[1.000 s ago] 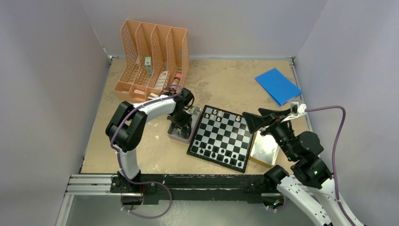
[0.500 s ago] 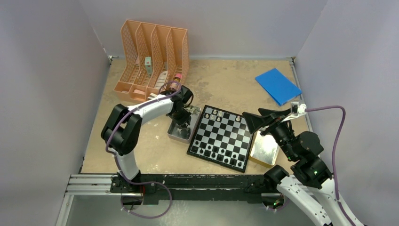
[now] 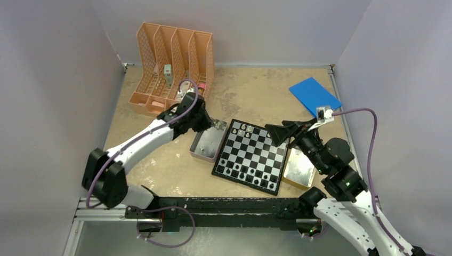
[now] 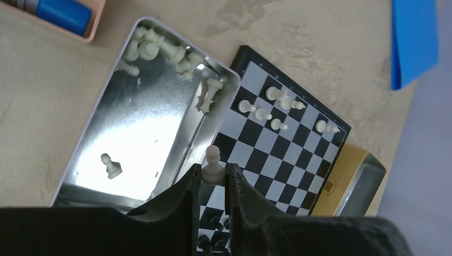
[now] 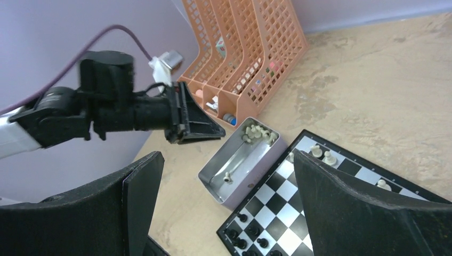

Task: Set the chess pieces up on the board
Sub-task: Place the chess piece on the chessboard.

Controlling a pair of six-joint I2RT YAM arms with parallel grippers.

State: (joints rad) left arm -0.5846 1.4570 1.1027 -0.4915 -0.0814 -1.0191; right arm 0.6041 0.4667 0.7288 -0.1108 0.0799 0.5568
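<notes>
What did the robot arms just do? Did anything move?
The left claw lifted out of the silver tin, gripping a white pawn. The right claw, open, shifted slightly away from its base. The board and gold tin stayed put.

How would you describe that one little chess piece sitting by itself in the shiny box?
Find the small black-and-white checkered chessboard mid-table; beside its left edge lies an open shiny rectangular metal tin. Most pale chess pieces are heaped at the tin's far end by the orange plastic rack. The lone pale pawn lies on its side by itself on bare metal at the near end.
</notes>
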